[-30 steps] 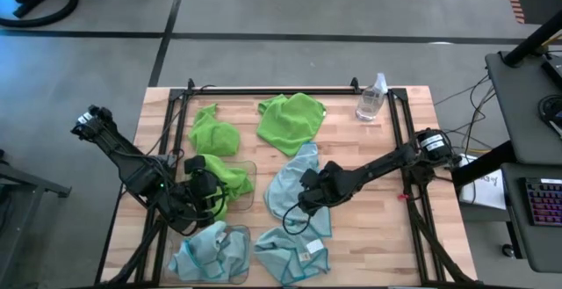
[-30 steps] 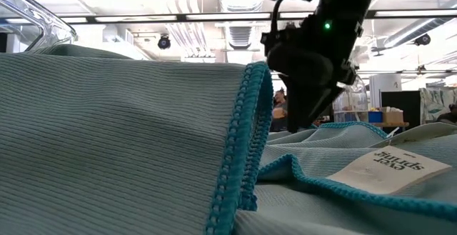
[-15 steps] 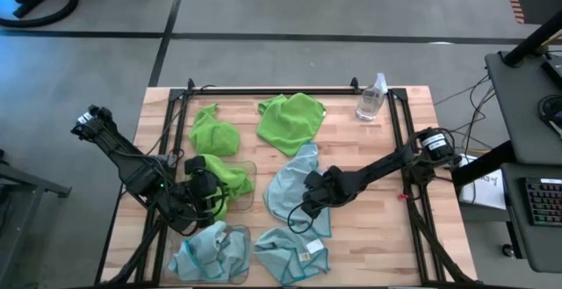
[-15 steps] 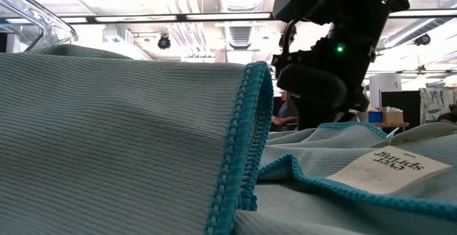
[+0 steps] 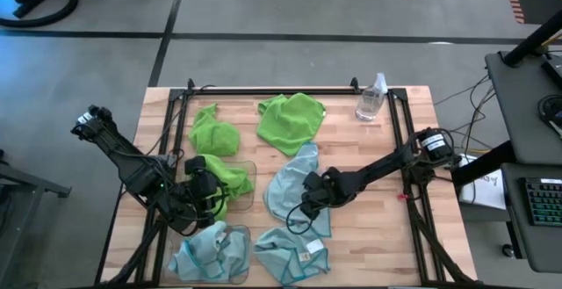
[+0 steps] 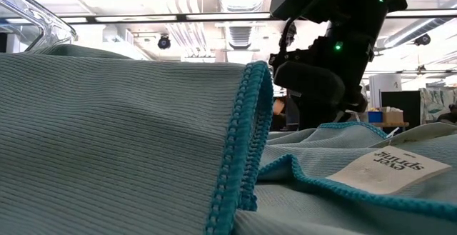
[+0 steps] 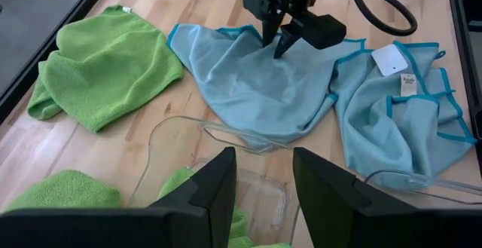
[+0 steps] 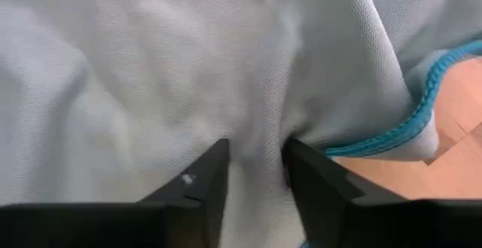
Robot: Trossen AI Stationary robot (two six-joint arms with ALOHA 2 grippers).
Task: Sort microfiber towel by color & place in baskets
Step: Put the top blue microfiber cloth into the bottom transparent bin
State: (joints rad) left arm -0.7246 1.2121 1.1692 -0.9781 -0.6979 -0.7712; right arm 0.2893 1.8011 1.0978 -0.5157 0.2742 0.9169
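Right gripper sits pressed into the blue-teal towel right of the green-towel basket — fingers narrowly parted around a fold. Soft, floppy cloth — pinch a bunched ridge.

— How is the light falling? 
— Ceiling strip lights are shining evenly and brightly; shadows are lying soft and short under the towels on the table.
— Any blur? 
— The nearest teal towel is filling the low view, slightly soft; the right wrist view is looking washed-out and close.
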